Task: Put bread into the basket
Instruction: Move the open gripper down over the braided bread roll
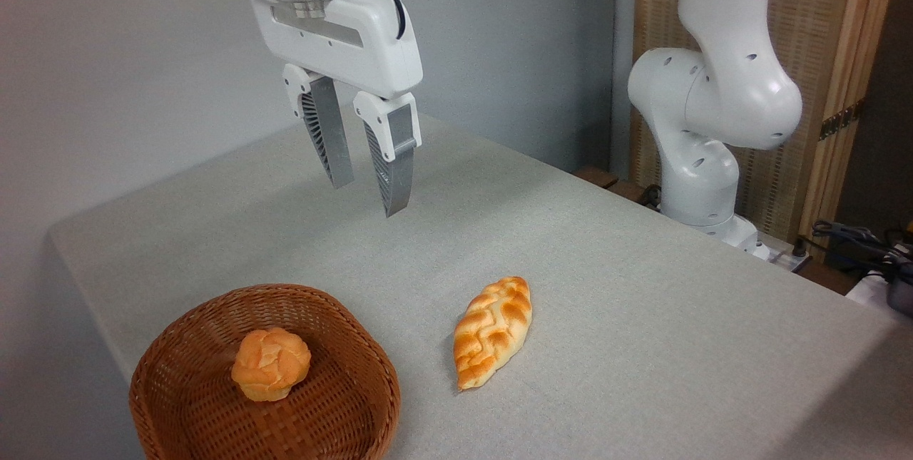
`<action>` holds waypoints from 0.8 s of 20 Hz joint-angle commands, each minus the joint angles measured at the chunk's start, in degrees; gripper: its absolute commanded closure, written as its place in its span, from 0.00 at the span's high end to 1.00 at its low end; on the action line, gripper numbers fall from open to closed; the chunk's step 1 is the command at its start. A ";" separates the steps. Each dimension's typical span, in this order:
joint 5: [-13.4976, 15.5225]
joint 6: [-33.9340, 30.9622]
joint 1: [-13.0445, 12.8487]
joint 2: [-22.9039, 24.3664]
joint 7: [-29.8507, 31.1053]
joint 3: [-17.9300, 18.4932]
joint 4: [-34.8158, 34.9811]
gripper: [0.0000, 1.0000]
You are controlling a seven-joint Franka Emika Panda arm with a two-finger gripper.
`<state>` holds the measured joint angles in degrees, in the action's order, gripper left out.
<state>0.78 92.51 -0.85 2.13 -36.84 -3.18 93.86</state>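
Observation:
The bread (493, 331), a braided golden-orange loaf with pointed ends, lies flat on the grey table right of the basket, apart from it. The basket (342, 335), round brown wicker, sits at the front left corner with a small knotted orange bun (271, 364) inside. My gripper (366, 197) hangs open high above the table, up and to the left of the loaf and behind the basket. Nothing is between its fingers.
The arm's white base and lower joints (702, 125) stand at the table's right rear edge, with cables (856, 239) beyond. A grey wall runs behind on the left. The table's left edge (93, 303) passes close by the basket.

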 commanded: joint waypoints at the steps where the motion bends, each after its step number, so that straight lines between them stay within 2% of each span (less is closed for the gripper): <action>1: -0.33 -1.11 -0.29 -0.20 0.01 0.72 0.18 1.00; 11: -0.51 -0.93 -0.12 -0.11 -0.51 0.81 1.32 1.00; 16: -2.00 -0.58 -0.12 2.17 -0.16 0.81 9.13 1.00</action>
<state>0.31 92.37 -0.59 1.81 -36.84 -3.04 96.88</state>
